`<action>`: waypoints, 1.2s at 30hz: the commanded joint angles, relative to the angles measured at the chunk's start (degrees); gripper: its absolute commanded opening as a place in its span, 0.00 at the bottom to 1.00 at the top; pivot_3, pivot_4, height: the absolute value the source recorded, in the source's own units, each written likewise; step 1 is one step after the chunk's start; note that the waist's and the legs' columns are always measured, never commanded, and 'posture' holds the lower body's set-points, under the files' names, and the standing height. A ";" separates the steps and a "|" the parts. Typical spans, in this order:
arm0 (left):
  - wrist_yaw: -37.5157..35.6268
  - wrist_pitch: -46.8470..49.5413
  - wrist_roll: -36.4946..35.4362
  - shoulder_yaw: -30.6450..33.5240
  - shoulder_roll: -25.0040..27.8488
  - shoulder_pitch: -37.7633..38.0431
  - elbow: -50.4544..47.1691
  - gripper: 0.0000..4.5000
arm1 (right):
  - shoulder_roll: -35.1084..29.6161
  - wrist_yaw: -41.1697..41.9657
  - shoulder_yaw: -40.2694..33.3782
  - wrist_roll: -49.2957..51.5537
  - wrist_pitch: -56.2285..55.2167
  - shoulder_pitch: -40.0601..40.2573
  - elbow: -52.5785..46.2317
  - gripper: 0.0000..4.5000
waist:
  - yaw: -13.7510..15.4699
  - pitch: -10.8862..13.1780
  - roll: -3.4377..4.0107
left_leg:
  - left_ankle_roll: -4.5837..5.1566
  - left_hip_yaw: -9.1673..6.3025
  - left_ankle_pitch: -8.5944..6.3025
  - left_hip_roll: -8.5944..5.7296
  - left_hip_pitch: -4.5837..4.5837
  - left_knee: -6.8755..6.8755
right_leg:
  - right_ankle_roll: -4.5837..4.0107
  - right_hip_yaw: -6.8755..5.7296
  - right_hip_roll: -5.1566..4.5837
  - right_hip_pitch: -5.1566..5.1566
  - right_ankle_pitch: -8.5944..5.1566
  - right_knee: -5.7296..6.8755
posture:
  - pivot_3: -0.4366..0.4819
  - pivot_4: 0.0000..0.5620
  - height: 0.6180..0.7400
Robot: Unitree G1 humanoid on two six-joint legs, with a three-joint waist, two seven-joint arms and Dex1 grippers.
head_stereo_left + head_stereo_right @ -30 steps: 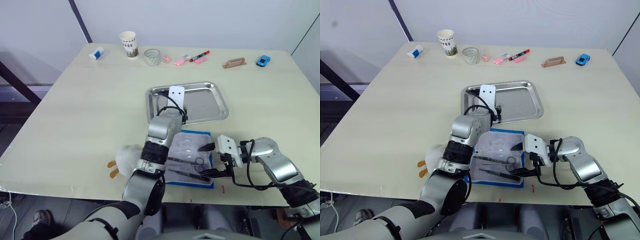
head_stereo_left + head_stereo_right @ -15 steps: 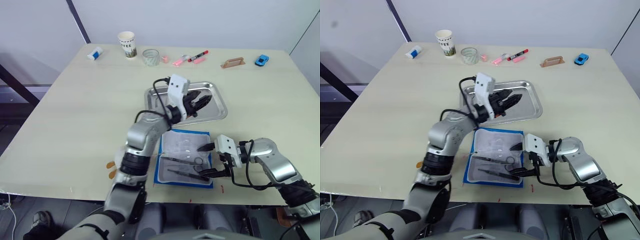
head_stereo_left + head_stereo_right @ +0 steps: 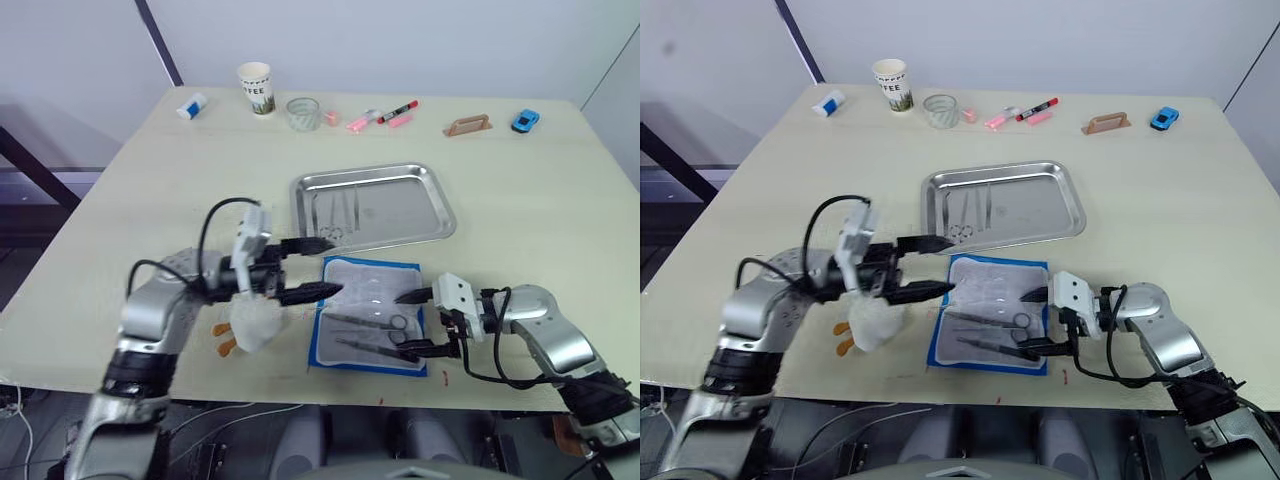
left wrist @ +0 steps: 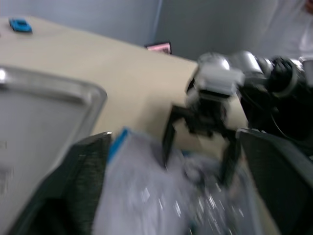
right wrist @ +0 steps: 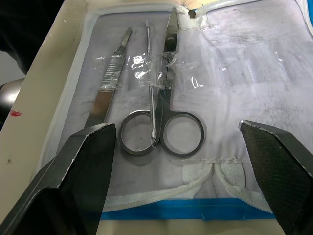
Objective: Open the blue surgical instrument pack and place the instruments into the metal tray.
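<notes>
Pack: the blue surgical instrument pack (image 3: 371,315) lies open and flat near the front edge of the table (image 3: 150,200), pale lining up, just in front of the metal tray
Instruments in pack: scissors (image 5: 166,117) with ring handles, a thin probe (image 5: 151,98) across them and a flat scalpel handle (image 5: 105,93) beside them, held under clear straps in the half of the pack nearest the front edge
Tray: the metal tray (image 3: 425,215) sits mid-table behind the pack; a few thin instruments (image 3: 335,210) lie in its left part
Left gripper: the left gripper (image 3: 315,268) is spread wide and empty, one finger over the tray's front-left corner, the other at the pack's left edge
Right gripper: the right gripper (image 3: 418,322) is spread wide and empty over the pack's right side, fingers either side of the scissor rings, not touching them
Back edge: paper cup (image 3: 255,88), glass (image 3: 303,113), pink pens and red marker (image 3: 398,111), blue toy car (image 3: 526,121)
</notes>
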 commanded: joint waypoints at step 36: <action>-15.95 -28.64 12.44 -14.93 -4.29 -11.75 24.62 1.00 | -7.55 -4.17 -21.04 20.71 5.70 16.28 -22.72 0.99 | 1.21 0.63 0.01 | 0.02 0.02 0.00 -0.06 -0.15 0.06 | 0.02 -0.04 0.09 -0.08 0.01 0.03 | 0.48 0.27 1.00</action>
